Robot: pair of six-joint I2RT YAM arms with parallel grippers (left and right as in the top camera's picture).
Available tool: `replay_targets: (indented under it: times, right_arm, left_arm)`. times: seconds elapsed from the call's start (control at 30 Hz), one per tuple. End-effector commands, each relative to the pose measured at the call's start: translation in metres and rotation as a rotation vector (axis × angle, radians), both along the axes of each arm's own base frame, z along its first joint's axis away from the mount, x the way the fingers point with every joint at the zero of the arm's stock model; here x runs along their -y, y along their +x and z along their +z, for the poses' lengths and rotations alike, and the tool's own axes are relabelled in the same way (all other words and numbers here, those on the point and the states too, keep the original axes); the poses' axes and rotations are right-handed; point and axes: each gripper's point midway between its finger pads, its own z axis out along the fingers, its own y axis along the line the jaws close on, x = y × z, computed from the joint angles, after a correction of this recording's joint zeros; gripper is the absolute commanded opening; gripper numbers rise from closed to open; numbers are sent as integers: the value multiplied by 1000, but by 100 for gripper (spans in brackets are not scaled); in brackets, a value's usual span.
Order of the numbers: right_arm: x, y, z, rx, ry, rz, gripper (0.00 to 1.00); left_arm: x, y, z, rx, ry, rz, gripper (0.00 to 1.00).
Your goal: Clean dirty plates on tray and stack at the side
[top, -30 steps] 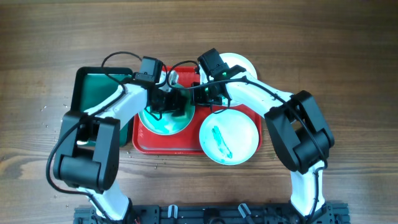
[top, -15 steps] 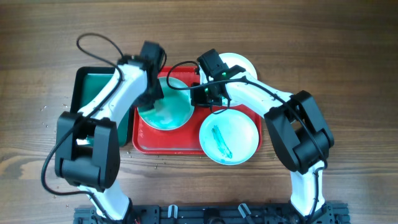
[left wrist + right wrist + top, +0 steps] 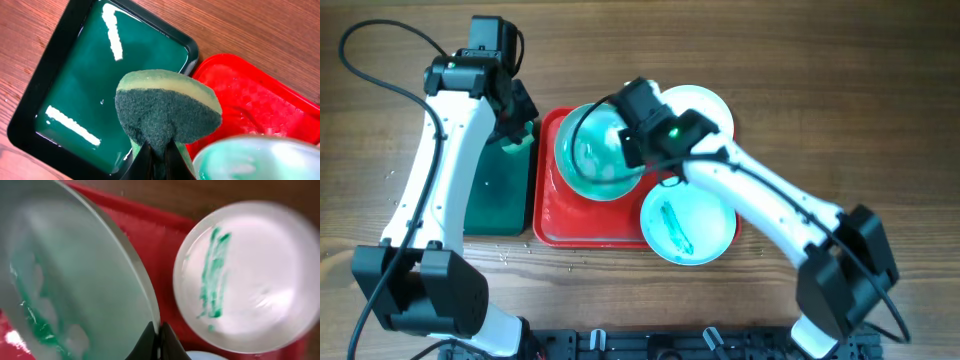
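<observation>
The left gripper (image 3: 157,161) is pinching a green-and-yellow sponge (image 3: 167,107), its fingers pressed together on the sponge's lower edge. A second ago it was down on the plate over the red tray (image 3: 552,215). Half a second ago it was pulling clear, and it has now swung out to its own left, away from the right arm. It hangs above the dark green tray (image 3: 55,85), whose glossy floor lies directly beneath the sponge. Whether that floor is wet cannot be told.

The right gripper (image 3: 156,336) is closed on the rim of the held plate (image 3: 65,280) and has kept that grip throughout. The arm has risen, and the plate is tilted up over the red tray rather than lying flat. In the right wrist view, teal smears remain on the part of the plate away from the fingers.

Just to the gripper's right sits a streaked plate (image 3: 687,222) with one green smear, overlapping the red tray's near right corner. A third plate (image 3: 708,104) lies beyond the right gripper, near the tray's far corner, and has green streaks.

The scrubbing stroke appears to be over. Because smears remain on the held plate, the sponge is probably being refreshed before another pass, not put away. Two plates are still untouched, so the task looks less than halfway done.
</observation>
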Motion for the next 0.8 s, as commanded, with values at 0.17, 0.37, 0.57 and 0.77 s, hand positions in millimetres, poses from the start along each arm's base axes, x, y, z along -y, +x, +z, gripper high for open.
replay_targets:
  times: [0.17, 0.37, 0.57, 0.77]
  right_arm:
    - [17, -15, 109, 648, -509, -171, 4]
    - [19, -39, 156, 884, -630, -285, 4]
    - [13, -36, 160, 885, -636, -276, 4]
    - [-20, -21, 90, 572, -429, 6, 4]
  left_arm:
    - [1, -1, 0, 3, -25, 17, 4]
    - [2, -1, 0, 3, -29, 16, 4]
    - [2, -1, 0, 3, -29, 16, 4]
    - [2, -1, 0, 2, -29, 16, 4]
